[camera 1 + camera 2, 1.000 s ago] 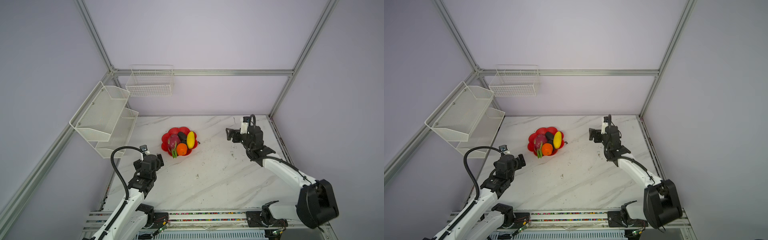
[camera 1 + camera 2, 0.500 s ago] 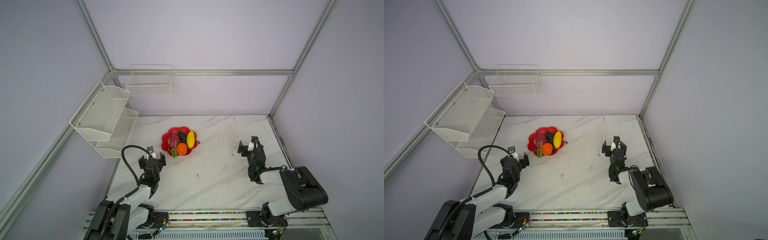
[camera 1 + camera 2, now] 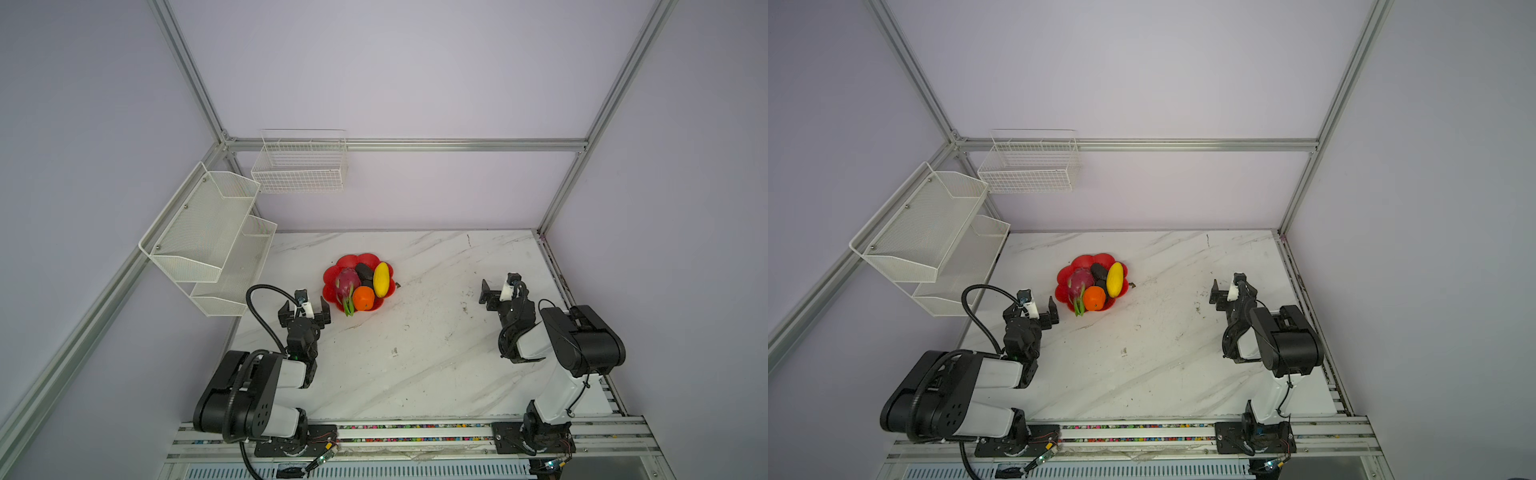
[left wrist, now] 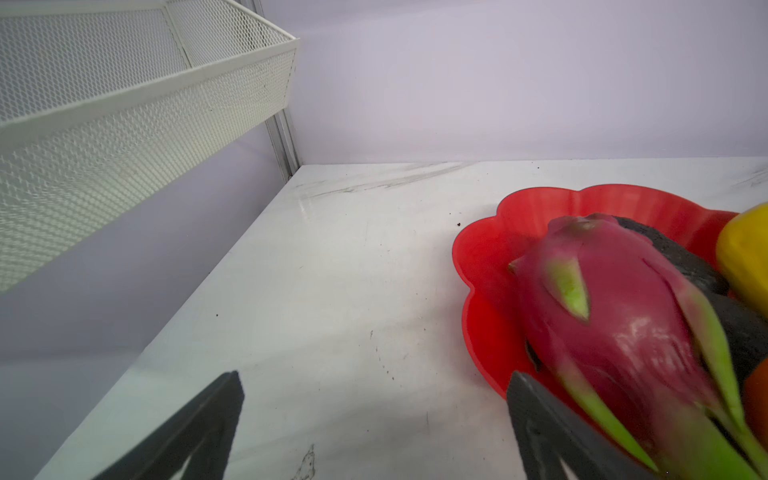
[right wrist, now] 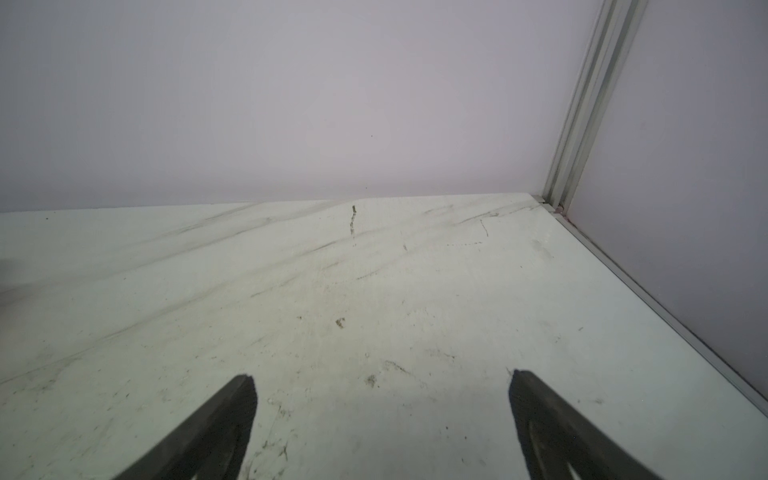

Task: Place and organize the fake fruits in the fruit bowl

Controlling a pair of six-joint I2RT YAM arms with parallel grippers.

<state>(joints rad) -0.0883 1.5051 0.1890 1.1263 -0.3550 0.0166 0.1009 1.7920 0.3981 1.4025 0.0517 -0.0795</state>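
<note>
Right arm is way further back toward its base than a second ago, left gripper and right gripper gaping wide with nothing in them. Dragon fruit, orange, mango and a dark oval sit in the fruit bowl; second dark one seems tucked between them, hard to tell. Basically done
</note>
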